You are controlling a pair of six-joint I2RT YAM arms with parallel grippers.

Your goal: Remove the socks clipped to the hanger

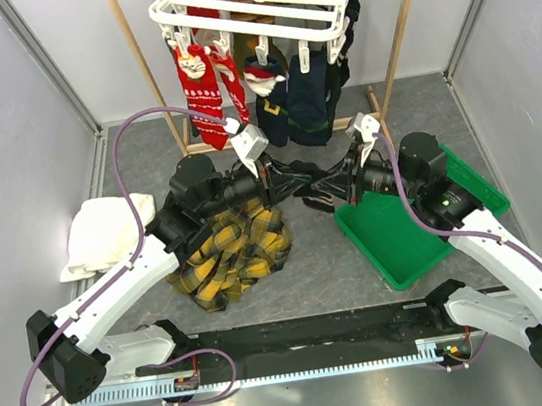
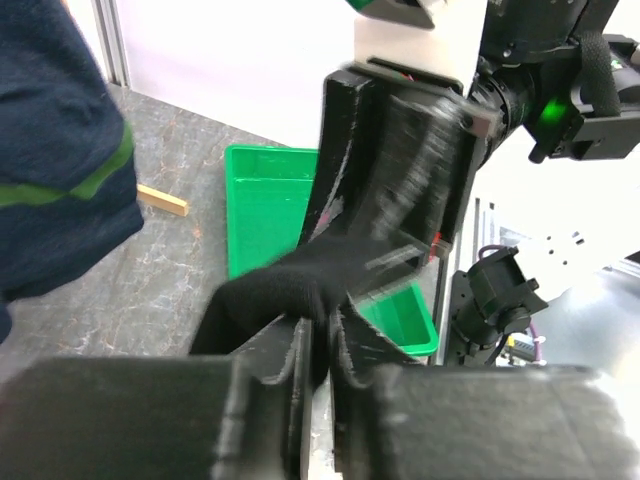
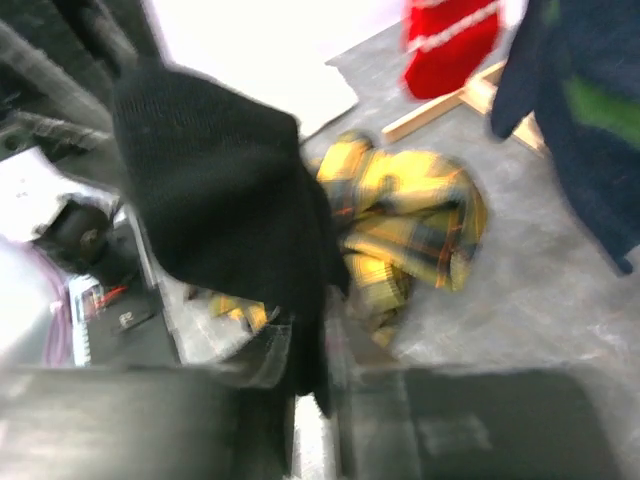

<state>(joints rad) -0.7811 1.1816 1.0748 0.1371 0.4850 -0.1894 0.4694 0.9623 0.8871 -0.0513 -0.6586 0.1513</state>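
The white slatted hanger hangs at the back with red patterned socks and navy socks clipped under it. My two grippers meet high in front of it over the floor. The left gripper is shut on a black sock, pinched between its jaws. The right gripper is shut on the same black sock, which hangs out of its jaws. In the left wrist view the right gripper's fingers stand just beyond the sock.
A green bin sits right of the grippers. A yellow-black plaid cloth lies under the left arm, and a white towel lies at the left wall. Wooden frame poles flank the hanger.
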